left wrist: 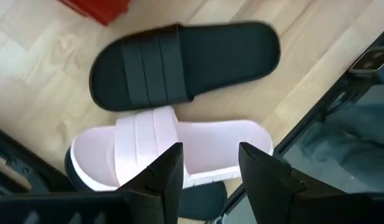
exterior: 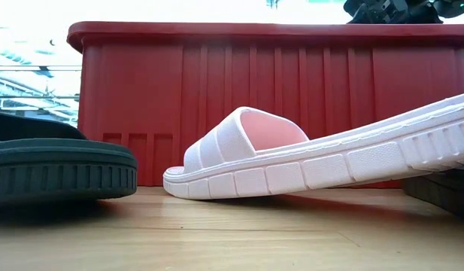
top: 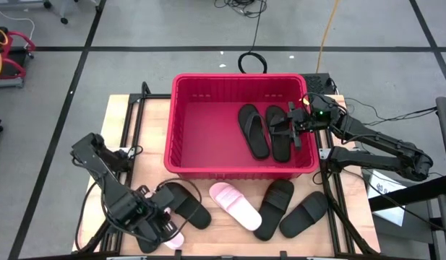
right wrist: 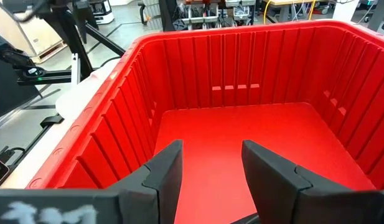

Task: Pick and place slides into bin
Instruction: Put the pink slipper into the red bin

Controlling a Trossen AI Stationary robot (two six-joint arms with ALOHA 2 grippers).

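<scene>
A large rectangular red plastic bin (top: 181,123) with ribbed walls sits at the back of a pale wooden table (top: 121,130) and holds two matte black flip-flops (top: 254,130). The right gripper (top: 298,124) hangs over its right side, fingers spread and empty. In front of the bin lie black slides and a pale pink slide (top: 235,204); at the front left, the left gripper (left wrist: 209,180) hovers, fingers parted, over another pink slide (left wrist: 142,149).

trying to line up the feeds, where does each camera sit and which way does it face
High: above the table, straight down on the bin, both arms showing.
Low: table height, facing a pink slide and the bin wall; an arm's dark part shows at the top.
Left wrist: down past the left pincer, open above a pink slide and a black slide.
Right wrist: into the bin past the open right pincer.
Shared: the bin shows in all four.
</scene>
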